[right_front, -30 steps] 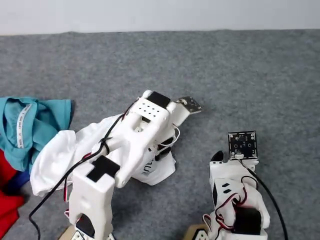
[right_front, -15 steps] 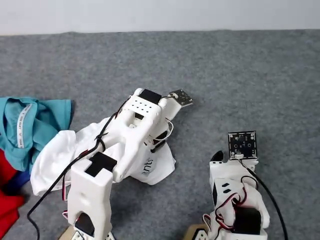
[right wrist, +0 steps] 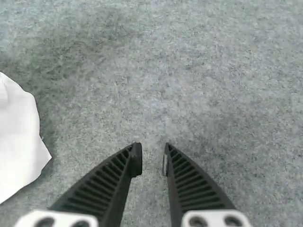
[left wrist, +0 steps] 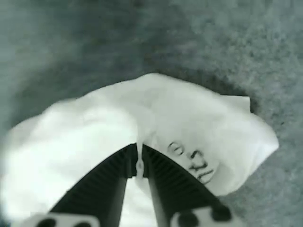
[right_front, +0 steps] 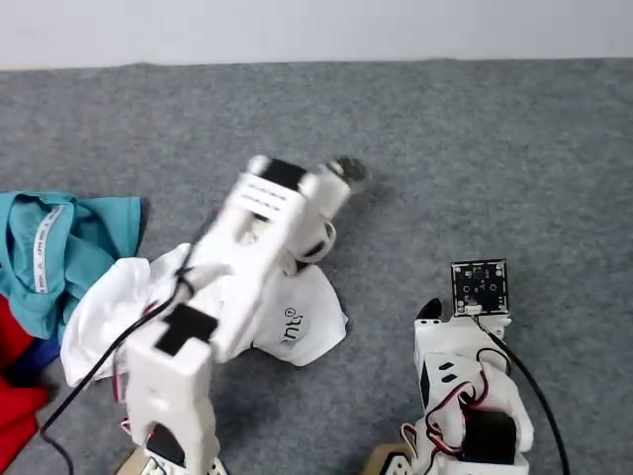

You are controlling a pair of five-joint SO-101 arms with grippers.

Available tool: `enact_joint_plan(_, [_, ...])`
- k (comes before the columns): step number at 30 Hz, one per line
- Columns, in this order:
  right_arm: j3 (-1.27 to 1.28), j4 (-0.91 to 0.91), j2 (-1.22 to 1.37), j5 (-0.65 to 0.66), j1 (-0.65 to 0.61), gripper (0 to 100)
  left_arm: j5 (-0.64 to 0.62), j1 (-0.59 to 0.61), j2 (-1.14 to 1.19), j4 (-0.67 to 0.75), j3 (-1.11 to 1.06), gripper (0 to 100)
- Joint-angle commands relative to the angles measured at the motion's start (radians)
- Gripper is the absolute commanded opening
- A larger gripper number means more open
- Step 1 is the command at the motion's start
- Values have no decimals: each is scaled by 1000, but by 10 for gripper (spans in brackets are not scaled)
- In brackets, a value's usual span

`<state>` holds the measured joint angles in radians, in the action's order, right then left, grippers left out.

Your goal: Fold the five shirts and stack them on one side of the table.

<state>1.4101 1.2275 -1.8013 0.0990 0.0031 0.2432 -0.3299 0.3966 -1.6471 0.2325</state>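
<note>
White fabric, crumpled: the white shirt (right_front: 297, 322) is lying on the grey bench (right_front: 475, 148) left of centre, with a dark printed mark facing up near its right-hand edge. The left arm (right_front: 247, 257) is stretching diagonally over this shirt and is covering much of it in the high view.

In the left wrist view, the left claw (left wrist: 138, 156) is clenching a raised fold of the white shirt (left wrist: 189, 123). Its jaws are pressing together on the cloth, just beside the printed mark.

The right arm (right_front: 465, 386) is sitting at the lower right of the bench, well apart from the left arm. The right claw (right wrist: 149, 161) is hanging over bare bench surface with its jaws slightly parted and nothing between them. A corner of the white shirt (right wrist: 16, 142) is lying off to one side of it, not touching it.

At the far left edge of the bench, a teal shirt (right_front: 59, 247) is lying bunched, touching the white shirt. A red shirt (right_front: 15, 396) and a dark blue cloth (right_front: 30, 356) are lying just below it.
</note>
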Motion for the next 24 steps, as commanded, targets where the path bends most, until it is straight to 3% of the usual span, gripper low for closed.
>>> enact_joint_plan(1, [-5,30,1,14,12,87,-64,129,-196,-92,122,5])
enact_joint_plan(6, [-5,-18,1,158,12,85,-110,370,-459,-109,148,5])
enact_joint_plan(14, [-84,-76,65,84,8,82,-29,775,-712,-109,84,5])
enact_joint_plan(20, [-376,-73,495,-20,-128,82,84,1059,-779,-106,-25,5])
enact_joint_plan(24, [-617,-25,842,-72,-278,82,106,1108,-779,-104,-113,5])
